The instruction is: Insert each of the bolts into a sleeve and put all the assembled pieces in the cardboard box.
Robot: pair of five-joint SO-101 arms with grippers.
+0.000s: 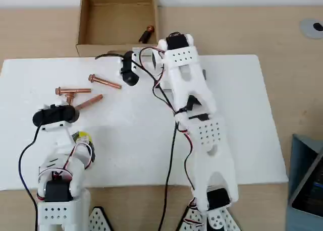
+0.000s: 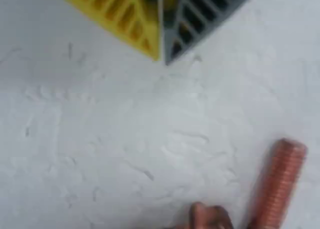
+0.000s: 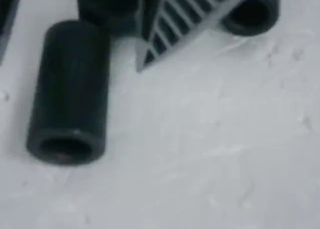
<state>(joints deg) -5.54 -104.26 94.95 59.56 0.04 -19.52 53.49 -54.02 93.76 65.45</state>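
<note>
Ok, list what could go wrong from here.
1. The bolts lie bunched together on the mat. The left gripper, its jaws shut, could scatter them while going for one.
2. The sleeve lies on its side and might roll away if nudged.

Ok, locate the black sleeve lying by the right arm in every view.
High view: black sleeve on the white mat, just in front of the cardboard box.
Right wrist view: the sleeve lies close up, on its side, open end toward the camera.
Left wrist view: aimed at a bolt instead.
Shared landmark: the white mat.
</note>
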